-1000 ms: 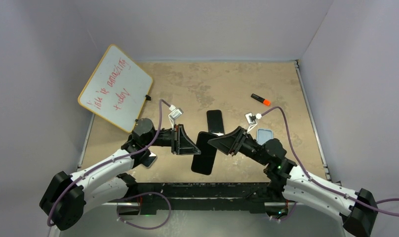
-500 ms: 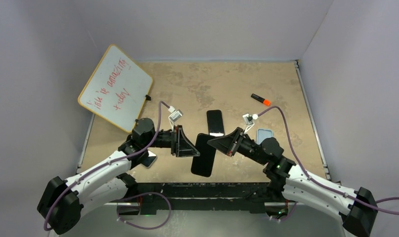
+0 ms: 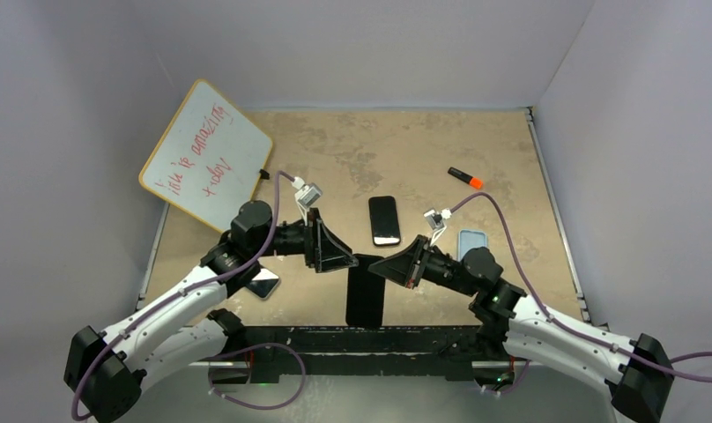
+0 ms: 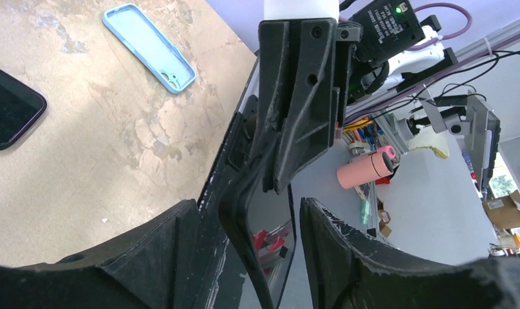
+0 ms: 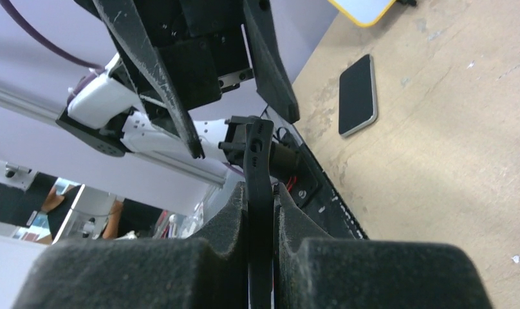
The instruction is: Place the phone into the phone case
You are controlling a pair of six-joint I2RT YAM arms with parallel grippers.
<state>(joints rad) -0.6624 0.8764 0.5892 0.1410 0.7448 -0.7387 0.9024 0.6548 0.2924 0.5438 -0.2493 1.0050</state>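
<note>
Phone clamped edge-on in right gripper [image 5: 260, 206]; left gripper [image 4: 248, 215] spread wide around it.

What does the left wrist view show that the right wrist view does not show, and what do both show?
Only the left wrist view: the light blue phone case and part of a black phone. Only the right wrist view: a silver-edged phone and a yellow-framed whiteboard corner. Both: the thin black item, pinched by the right gripper, with the left gripper open on either side of it.
</note>
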